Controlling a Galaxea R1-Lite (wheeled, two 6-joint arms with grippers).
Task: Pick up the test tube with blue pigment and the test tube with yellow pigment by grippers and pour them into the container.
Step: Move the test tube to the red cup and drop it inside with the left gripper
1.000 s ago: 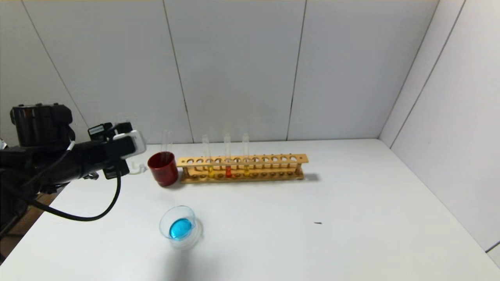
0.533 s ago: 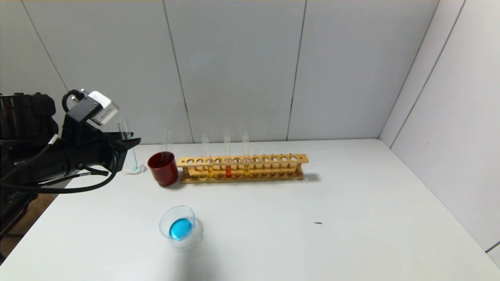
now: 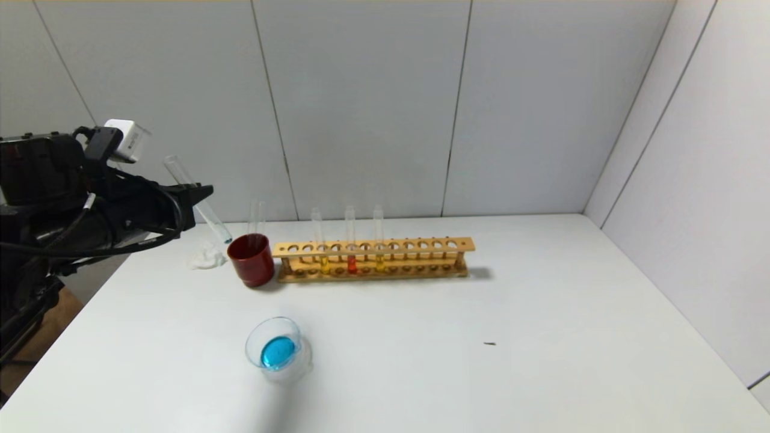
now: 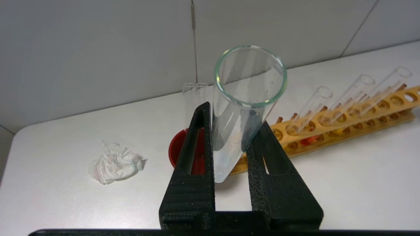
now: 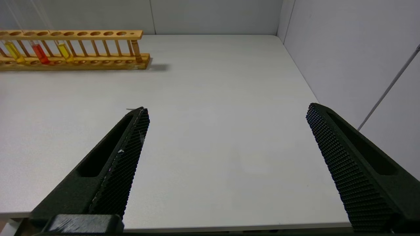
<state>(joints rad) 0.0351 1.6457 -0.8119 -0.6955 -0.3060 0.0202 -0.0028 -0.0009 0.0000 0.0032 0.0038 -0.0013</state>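
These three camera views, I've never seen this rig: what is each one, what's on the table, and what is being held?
The wide picture is from the robot's head. The other two look out from cameras on each wrist. The left end effector is shut on an emptied test tube, tilted above the dark red cup. The right end effector hangs open over bare table. On the table: a glass dish holding blue liquid, a wooden rack with yellow and red tubes, and a crumpled tissue.
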